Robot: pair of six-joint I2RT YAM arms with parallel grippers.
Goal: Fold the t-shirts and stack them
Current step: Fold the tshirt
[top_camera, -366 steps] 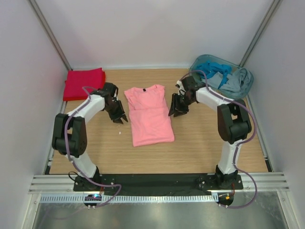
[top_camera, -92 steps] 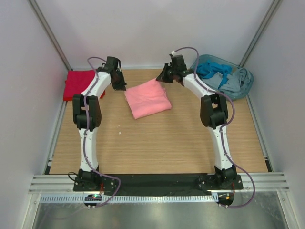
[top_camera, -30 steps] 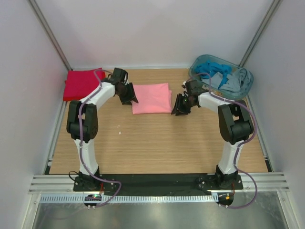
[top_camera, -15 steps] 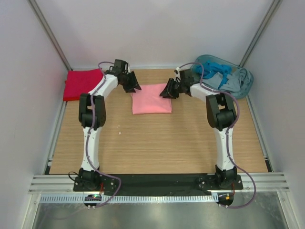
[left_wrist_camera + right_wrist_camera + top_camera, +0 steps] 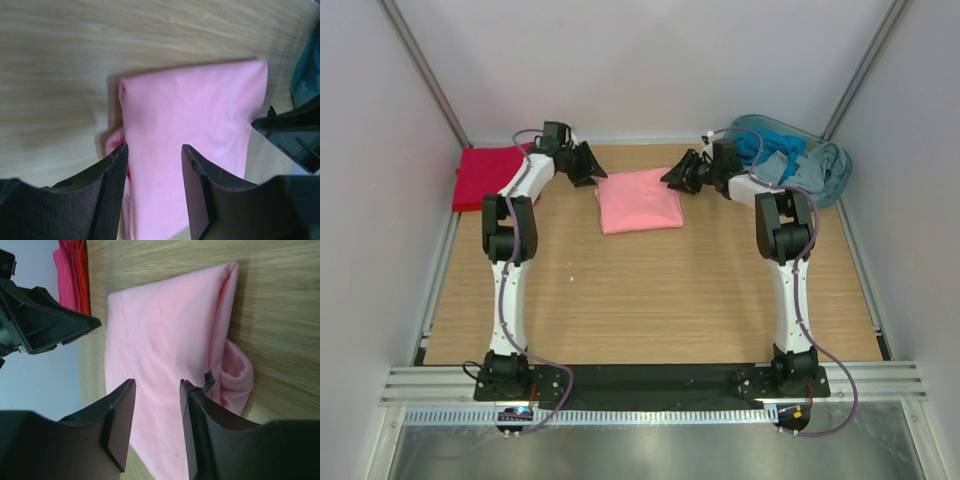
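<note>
**Pink tee lying folded at the back of the table, both tools open beside it**

A light wooden table (image 5: 650, 290) is filling the floor of a small booth, with plain white walls (image 5: 640, 60) closing it in at the back and on both sides. A metal rail (image 5: 650, 385) is running along the near edge, where the two arms are standing bolted.

Two tees are lying on the table. The pink tee (image 5: 639, 200) is resting as a folded rectangle near the back, about midway across. One rounded roll of its cloth is poking out from under the folded edge in both wrist views. The red tee (image 5: 490, 175) is sitting folded in the far left corner, well apart from the pink one.

One teal tub (image 5: 752, 122) is standing in the far right corner, holding one blue cloth (image 5: 765, 142) and one grey cloth (image 5: 815, 170) that is spilling over its rim.

Two tools are reaching in toward the pink tee from either side. The left tool (image 5: 592, 167) is hovering at the tee's far left corner, its jaws standing apart with nothing between them. The right tool (image 5: 678, 174) is hovering at the far right corner, likewise parted and gripping nothing.
</note>
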